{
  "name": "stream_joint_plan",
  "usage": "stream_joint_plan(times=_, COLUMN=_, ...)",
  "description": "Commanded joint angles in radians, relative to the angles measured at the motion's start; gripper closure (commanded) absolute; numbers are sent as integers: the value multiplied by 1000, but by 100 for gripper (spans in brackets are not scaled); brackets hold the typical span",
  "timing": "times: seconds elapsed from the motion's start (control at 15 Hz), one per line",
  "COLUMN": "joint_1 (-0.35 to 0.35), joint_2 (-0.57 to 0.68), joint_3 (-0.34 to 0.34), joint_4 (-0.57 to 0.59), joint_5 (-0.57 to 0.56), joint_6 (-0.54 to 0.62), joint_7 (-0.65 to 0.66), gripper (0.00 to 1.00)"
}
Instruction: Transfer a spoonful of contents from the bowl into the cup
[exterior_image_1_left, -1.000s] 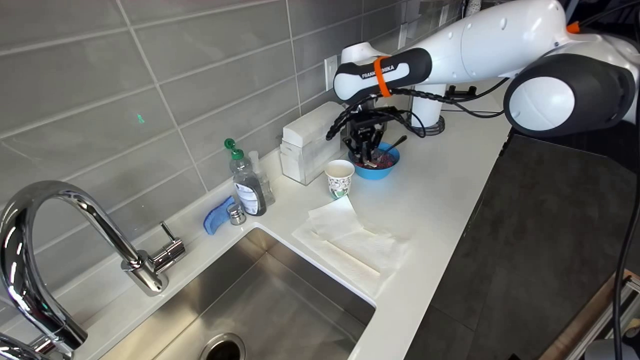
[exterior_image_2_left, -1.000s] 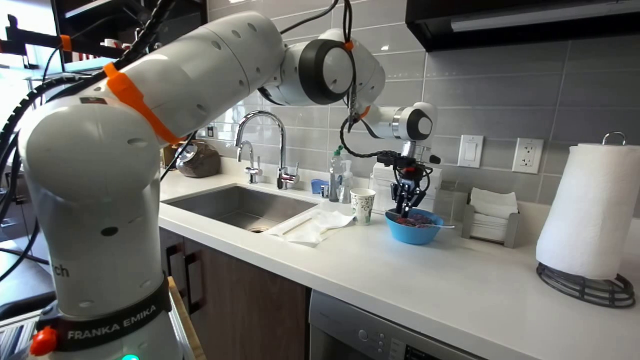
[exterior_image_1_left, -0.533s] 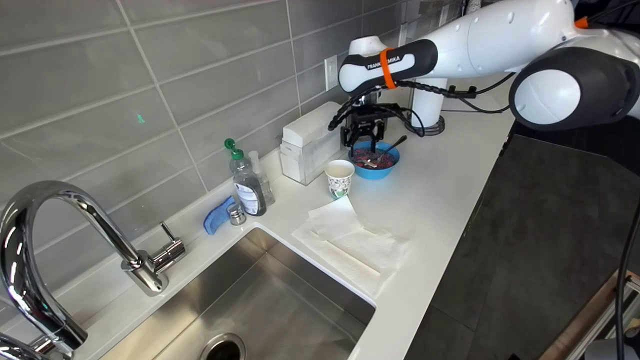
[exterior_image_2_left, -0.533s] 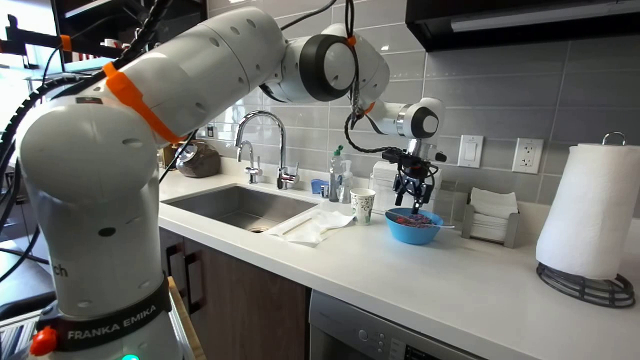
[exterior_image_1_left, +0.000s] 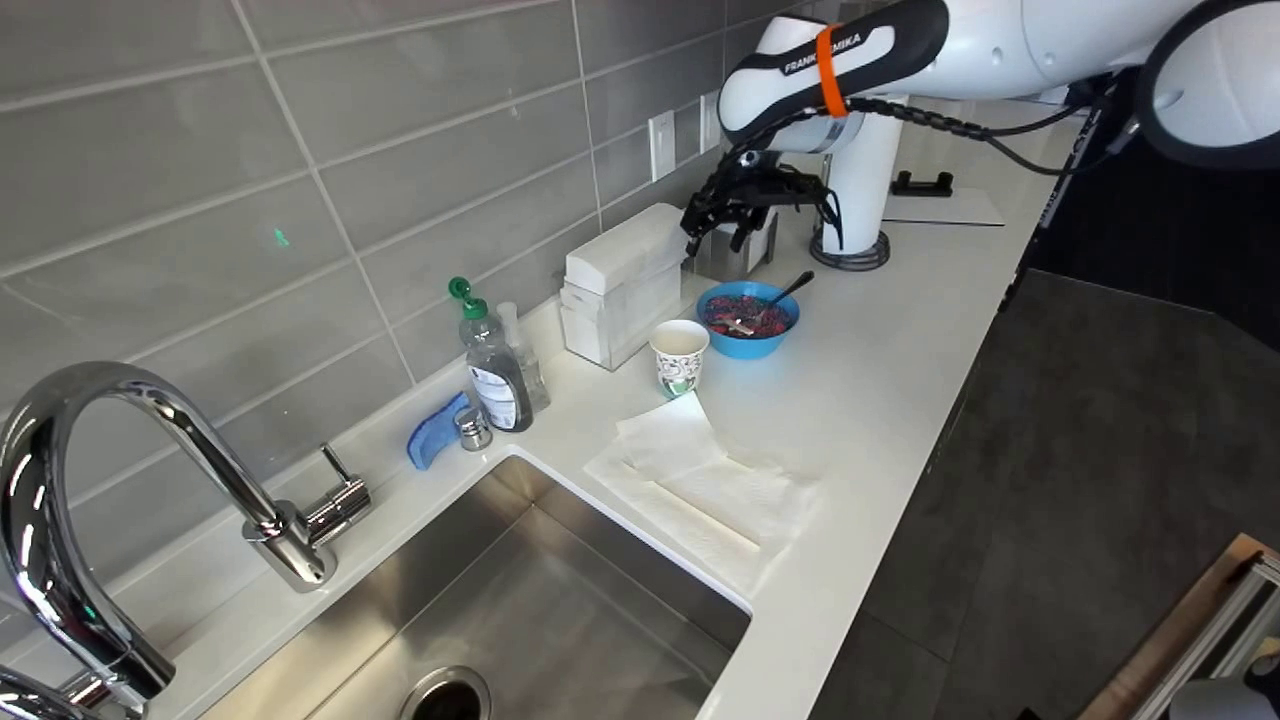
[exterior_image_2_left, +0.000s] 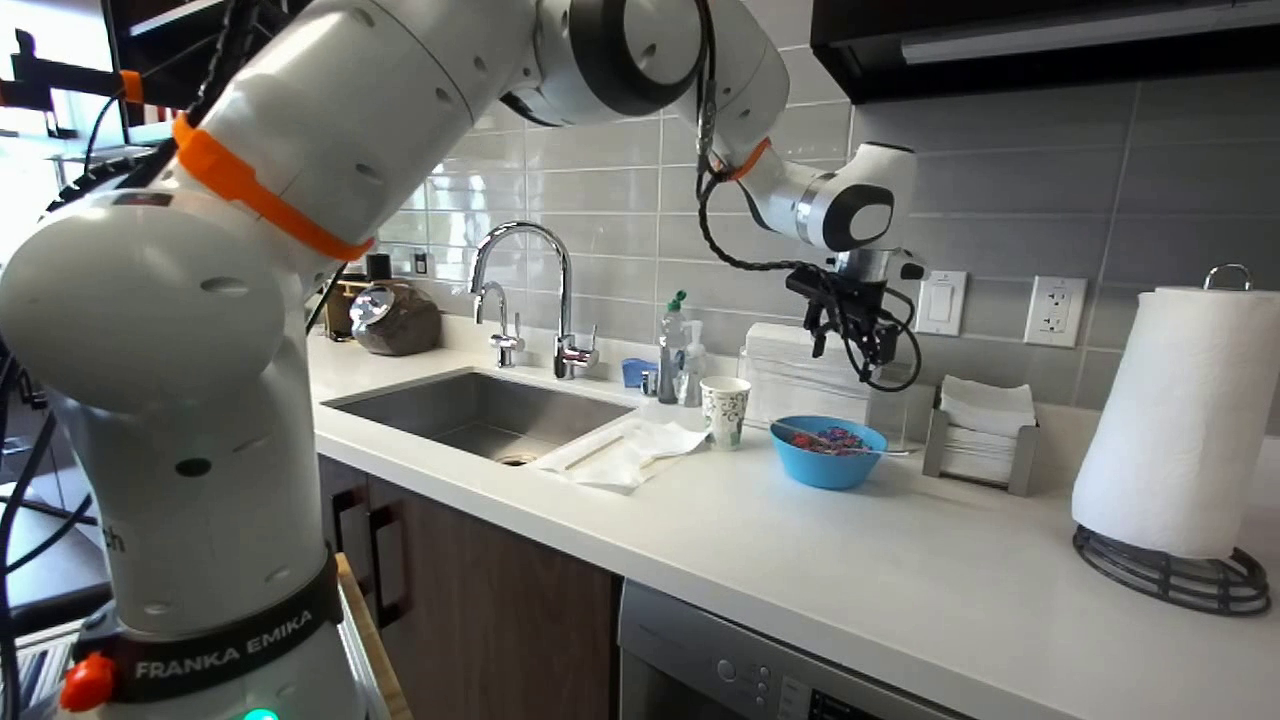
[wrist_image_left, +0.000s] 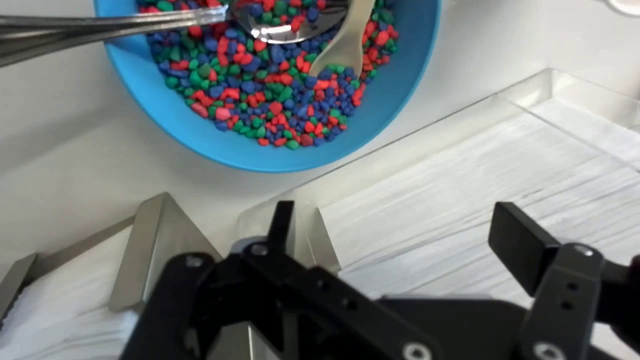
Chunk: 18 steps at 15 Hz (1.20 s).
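The blue bowl (exterior_image_1_left: 741, 347) stands on the counter, holding red, blue and green bits (wrist_image_left: 280, 112) as its contents. A metal spoon (wrist_image_left: 270, 37) lies in them, its handle over the rim, beside a pale utensil (wrist_image_left: 350, 42). Close to the bowl stands the patterned paper cup (exterior_image_2_left: 725, 412), upright; its inside (exterior_image_1_left: 680, 338) looks pale as far as it shows. My gripper (wrist_image_left: 392, 212) is open with nothing between its fingers. In both exterior views it hangs above and behind the bowl, toward the wall, touching none of these things.
Beneath the gripper are a clear box of white towels (exterior_image_1_left: 620, 310) and a metal napkin holder (exterior_image_2_left: 1024, 462). Soap bottles (exterior_image_1_left: 498, 385) stand beyond the cup. Paper sheets (exterior_image_1_left: 680, 440) lie by the sink (exterior_image_1_left: 560, 610). A paper-towel roll (exterior_image_2_left: 1175, 430) stands on the counter.
A second ago the gripper was down in the bowl with its jaws nearly together. The jaws have spread, and the arm has lifted up and back toward the wall. Both utensils stay in the bowl.
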Motion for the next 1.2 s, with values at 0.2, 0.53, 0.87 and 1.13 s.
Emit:
stream_joint_plan(times=0.2, joint_1=-145, joint_2=-300, joint_3=67, joint_4=-375, joint_5=168, joint_6=-28, joint_7=-339, gripper=0)
stream_joint_plan(times=0.53, joint_1=-166, joint_2=-523, joint_3=-20, joint_4=-592, joint_5=150, joint_6=-264, joint_7=-479, gripper=0)
stream_joint_plan(times=0.87, joint_1=-118, joint_2=-600, joint_3=-119, joint_4=-636, joint_5=143, joint_6=-345, joint_7=-500, gripper=0)
stream_joint_plan(times=1.13, joint_1=-104, joint_2=-733, joint_3=-152, joint_4=-745, joint_5=137, joint_6=-345, joint_7=-514, gripper=0)
